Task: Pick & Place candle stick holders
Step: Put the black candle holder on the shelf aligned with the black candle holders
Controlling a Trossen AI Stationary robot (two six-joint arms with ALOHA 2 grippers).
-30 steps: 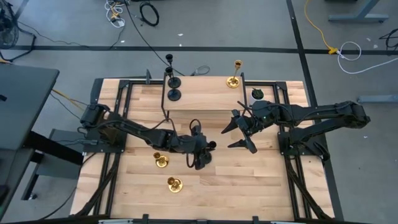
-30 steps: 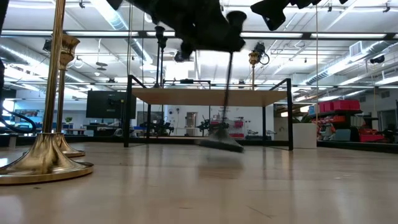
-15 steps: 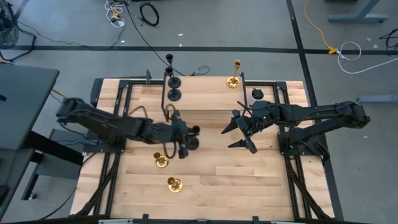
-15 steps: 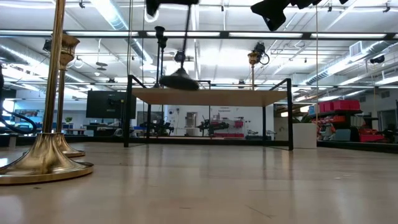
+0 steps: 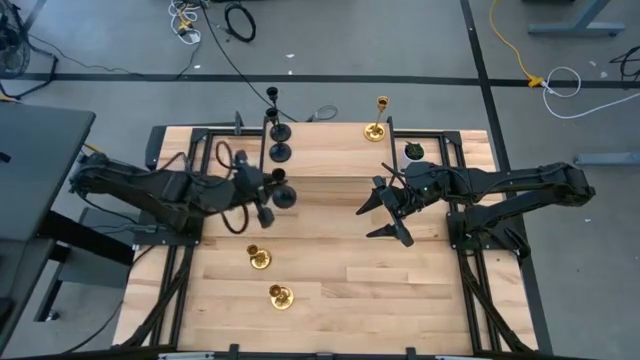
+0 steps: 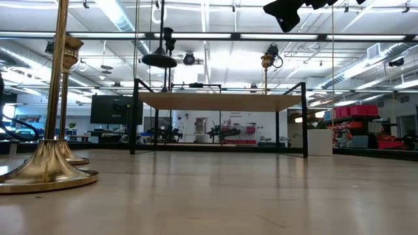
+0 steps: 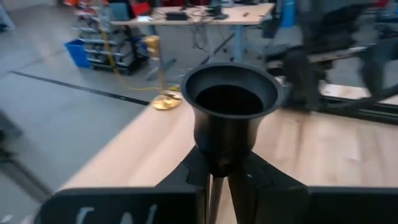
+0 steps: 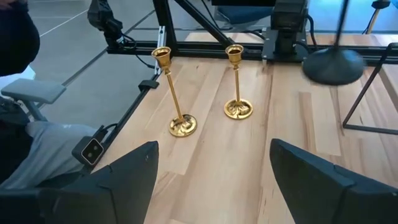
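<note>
Left pincer [image 5: 268,190]: closed on the thin stem of a matte black candle stick holder [image 5: 284,195], carried clear of the counter [image 5: 340,290], its round base hanging in the air in the low view, close before the raised shelf [image 5: 320,150].

Right pincer [image 5: 392,210]: wide open, holding nothing, waiting off to the held holder's far side.

Other holders: two black ones [image 5: 279,130] on the shelf just beyond the left pincer; one gold holder [image 5: 377,126] further along the same shelf; two gold ones [image 5: 260,258] on the counter behind the left pincer, nearer the front edge.

Handling note (a judgement): keep the stem plumb, clear the shelf's frame, set the flared base down flat beside the black pair without nudging them, then release.

Materials: holders slender, flared round base, small cup on top; black ones dull, gold ones polished and reflective. Counter and shelf of pale planked wood on a dark metal frame.
</note>
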